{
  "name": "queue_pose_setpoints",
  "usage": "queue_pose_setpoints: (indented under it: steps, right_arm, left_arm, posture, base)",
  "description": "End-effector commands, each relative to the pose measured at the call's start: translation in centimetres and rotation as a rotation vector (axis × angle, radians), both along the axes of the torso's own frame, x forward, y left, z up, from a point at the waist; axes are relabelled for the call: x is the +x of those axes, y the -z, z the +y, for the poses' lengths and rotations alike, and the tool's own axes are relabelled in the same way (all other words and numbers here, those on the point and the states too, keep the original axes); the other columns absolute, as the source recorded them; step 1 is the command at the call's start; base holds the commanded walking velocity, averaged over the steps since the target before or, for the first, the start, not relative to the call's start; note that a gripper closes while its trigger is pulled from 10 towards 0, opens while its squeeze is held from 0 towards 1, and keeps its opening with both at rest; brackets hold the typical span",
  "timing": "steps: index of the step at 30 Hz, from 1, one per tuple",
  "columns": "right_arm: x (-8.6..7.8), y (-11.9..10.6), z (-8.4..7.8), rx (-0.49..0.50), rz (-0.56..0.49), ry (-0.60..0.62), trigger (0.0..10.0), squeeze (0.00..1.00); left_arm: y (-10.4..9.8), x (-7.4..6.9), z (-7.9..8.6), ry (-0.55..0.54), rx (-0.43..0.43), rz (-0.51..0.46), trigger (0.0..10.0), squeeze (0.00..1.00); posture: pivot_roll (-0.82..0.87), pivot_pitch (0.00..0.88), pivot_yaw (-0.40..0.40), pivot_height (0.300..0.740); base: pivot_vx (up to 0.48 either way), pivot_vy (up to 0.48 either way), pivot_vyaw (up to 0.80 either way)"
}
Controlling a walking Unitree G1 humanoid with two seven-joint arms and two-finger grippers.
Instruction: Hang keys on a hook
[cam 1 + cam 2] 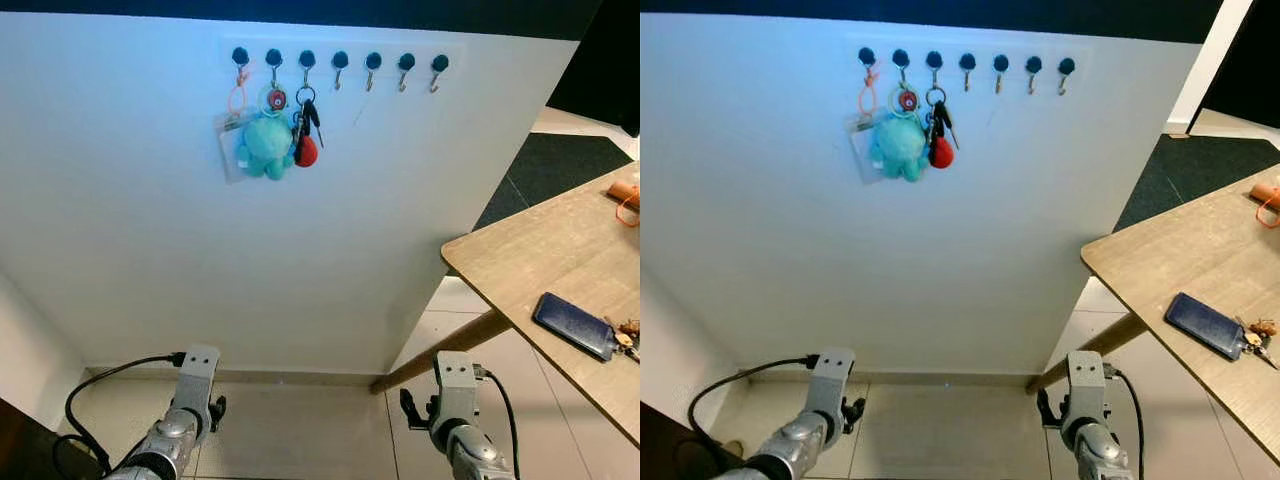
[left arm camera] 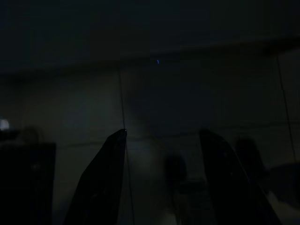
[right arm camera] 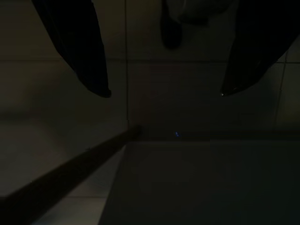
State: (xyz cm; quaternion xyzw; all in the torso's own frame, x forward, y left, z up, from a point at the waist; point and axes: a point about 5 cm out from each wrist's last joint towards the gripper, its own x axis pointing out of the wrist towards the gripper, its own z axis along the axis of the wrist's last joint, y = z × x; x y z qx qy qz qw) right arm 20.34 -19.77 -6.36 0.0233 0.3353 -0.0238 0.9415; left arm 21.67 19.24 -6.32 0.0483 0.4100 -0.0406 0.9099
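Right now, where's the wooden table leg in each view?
Left eye: table leg slants at lower right, under the tabletop.
Right eye: same place.
Left wrist: too dark to tell.
Right wrist: dim diagonal bar.
Landmark: white wall's base, where the leg ends.

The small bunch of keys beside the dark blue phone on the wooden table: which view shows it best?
The right eye view: the small bunch of keys lies whole beside the dark blue phone on the wooden table. In the left eye view the picture's edge crops it. Both wrist views are dark, facing floor tiles.
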Motion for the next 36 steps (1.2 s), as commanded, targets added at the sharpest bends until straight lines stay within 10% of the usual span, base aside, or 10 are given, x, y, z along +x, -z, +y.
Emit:
queue_pose_setpoints:
  steps: [1, 10, 36]
  right_arm:
    - [-0.8, 0.5, 0.1, 0.016, 0.034, 0.014, 10.0, 0.00]
    - [-3.3, 2.0, 1.2, 0.049, 0.130, -0.023, 10.0, 0.00]
    - [-2.3, 1.5, 1.2, 0.038, 0.096, -0.043, 10.0, 0.00]
  left_arm:
    - [0.3, -0.4, -0.5, -0.010, -0.027, 0.000, 10.0, 0.00]
    - [0.4, -0.8, -0.5, -0.006, -0.035, -0.023, 10.0, 0.00]
    - [-0.3, -0.1, 0.2, -0.035, -0.061, -0.104, 10.0, 0.00]
  posture:
    - [0.06, 0.016, -0.076, 0.740]
    - [0.05, 0.057, -0.024, 0.740]
    - [0.04, 0.070, -0.024, 0.740]
  base:
    - [0.000, 0.000, 0.00]
    - [0.000, 0.000, -0.50]
    - [0.000, 0.000, -0.80]
